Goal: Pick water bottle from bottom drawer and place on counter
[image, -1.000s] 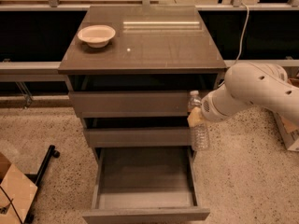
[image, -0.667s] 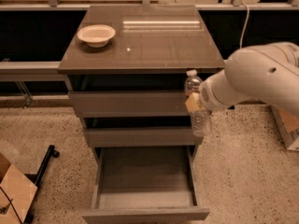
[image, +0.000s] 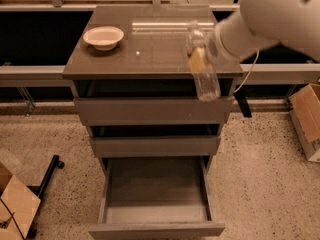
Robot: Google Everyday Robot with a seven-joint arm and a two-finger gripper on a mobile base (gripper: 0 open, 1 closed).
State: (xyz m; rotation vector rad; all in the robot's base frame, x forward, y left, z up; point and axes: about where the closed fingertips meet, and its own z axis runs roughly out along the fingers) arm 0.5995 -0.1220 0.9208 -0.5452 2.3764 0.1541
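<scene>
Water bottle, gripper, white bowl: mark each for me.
water bottle [image: 208, 84], camera view, clear lower body.
gripper [image: 199, 59], camera view, at the bottle's middle, over the front right edge of the counter [image: 150, 54].
white bowl [image: 103, 36], camera view, inner hollow.

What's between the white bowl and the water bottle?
In the camera view, bare counter except a small white speck. The pincer grips the water bottle over the counter's front edge.

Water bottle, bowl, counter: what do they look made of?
Water bottle: clear thin plastic, likely; the background shows through its body. The gripper holds it, jaws shut, over the right front edge of the counter.
Bowl: white, matte, possibly paper or plastic; cannot tell.
Counter: grey-brown, glossy, probably laminate; it mirrors a bright streak.
</scene>
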